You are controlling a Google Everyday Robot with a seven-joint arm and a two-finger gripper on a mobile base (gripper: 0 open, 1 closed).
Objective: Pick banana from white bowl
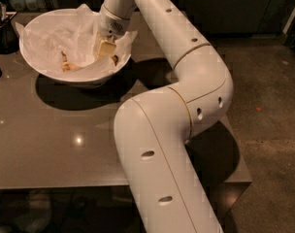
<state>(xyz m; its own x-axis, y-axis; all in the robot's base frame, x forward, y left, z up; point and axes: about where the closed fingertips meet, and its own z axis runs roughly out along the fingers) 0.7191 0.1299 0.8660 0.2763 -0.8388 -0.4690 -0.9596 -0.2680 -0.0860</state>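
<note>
Gripper (105,48) down inside white bowl (30,53) at its 3 o'clock side, open or closed — cannot tell, banana (72,66) on crumpled paper (55,33) at bowl's 6 o'clock, bowl on grey table (65,144) — 11 o'clock corner.

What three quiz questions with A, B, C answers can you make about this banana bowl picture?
1. Where is the robot's end effector? A) down inside the large round white bowl B) on the floor C) on a shelf
2. How many small speckled yellow-brown bananas are there? A) three B) one C) none
3. How does the bowl stand? A) tipped over B) upside down C) upright
Answers: 1 A, it sits in the bowl's right side, by the crumpled white paper. 2 B, only one lies on the paper. 3 C, its open rim faces up on the grey table.
</note>
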